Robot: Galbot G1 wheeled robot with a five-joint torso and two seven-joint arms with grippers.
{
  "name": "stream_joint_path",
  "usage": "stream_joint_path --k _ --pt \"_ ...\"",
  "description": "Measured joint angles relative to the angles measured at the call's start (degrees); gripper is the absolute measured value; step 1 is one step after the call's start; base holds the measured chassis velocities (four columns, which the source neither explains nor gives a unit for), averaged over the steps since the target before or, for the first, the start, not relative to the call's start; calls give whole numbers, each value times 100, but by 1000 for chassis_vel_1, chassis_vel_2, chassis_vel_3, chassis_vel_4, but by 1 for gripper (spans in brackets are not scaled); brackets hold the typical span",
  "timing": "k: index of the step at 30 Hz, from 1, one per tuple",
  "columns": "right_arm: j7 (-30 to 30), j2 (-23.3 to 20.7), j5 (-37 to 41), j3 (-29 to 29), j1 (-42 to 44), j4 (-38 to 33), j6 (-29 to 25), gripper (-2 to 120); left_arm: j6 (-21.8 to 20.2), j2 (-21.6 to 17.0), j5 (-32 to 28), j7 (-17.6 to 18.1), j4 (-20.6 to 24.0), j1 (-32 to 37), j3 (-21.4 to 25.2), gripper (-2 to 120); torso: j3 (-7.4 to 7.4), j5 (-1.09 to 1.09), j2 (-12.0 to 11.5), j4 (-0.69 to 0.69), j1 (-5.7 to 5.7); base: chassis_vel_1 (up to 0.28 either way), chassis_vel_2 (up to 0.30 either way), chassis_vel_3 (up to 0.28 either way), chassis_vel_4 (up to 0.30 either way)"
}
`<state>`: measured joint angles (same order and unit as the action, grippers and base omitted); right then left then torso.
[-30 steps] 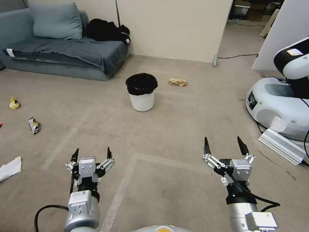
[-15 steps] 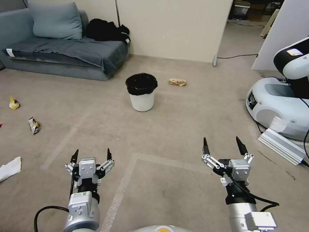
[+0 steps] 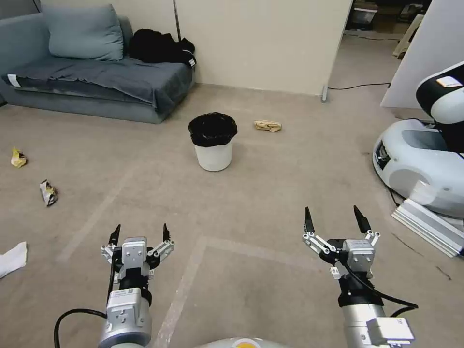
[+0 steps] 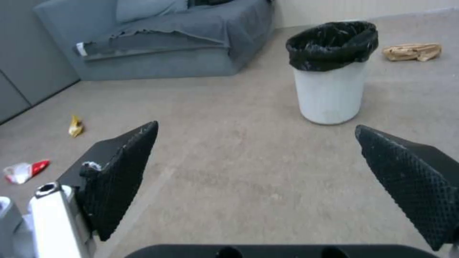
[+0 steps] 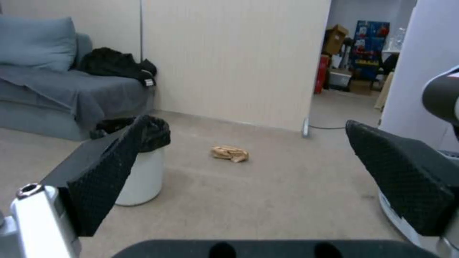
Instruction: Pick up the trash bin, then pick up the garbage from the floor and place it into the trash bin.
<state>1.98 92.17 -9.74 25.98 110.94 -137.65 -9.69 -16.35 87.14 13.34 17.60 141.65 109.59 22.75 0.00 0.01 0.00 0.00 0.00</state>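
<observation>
While both spread wide — left gripper [image 3: 139,231], right gripper [image 3: 334,217], trash bin [image 3: 213,141] beyond.

You are looking into a living-room mock-up set inside a robotics lab: ahead of your left fingers [image 3: 116,234] a grey sofa [image 3: 96,79] with a cushion [image 3: 82,31] and a black garment [image 3: 159,46] stands against a thin beige partition wall [image 3: 261,43]. Beyond your right fingers [image 3: 358,218] sits another white robot base [image 3: 415,159] with cables, and past the partition's end a storage area with stacked boxes [image 5: 363,43] opens. The floor is plain carpet [image 3: 270,193] marked with tape lines.
</observation>
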Motion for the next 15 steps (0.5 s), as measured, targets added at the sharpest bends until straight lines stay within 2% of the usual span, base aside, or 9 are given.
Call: stream_joint_path --k 15 --pt "-12 -2 -28 -16 -3 0 0 100 13 4 41 -24 13 5 -28 100 0 -1 0 -1 0 -200 199 196 -199"
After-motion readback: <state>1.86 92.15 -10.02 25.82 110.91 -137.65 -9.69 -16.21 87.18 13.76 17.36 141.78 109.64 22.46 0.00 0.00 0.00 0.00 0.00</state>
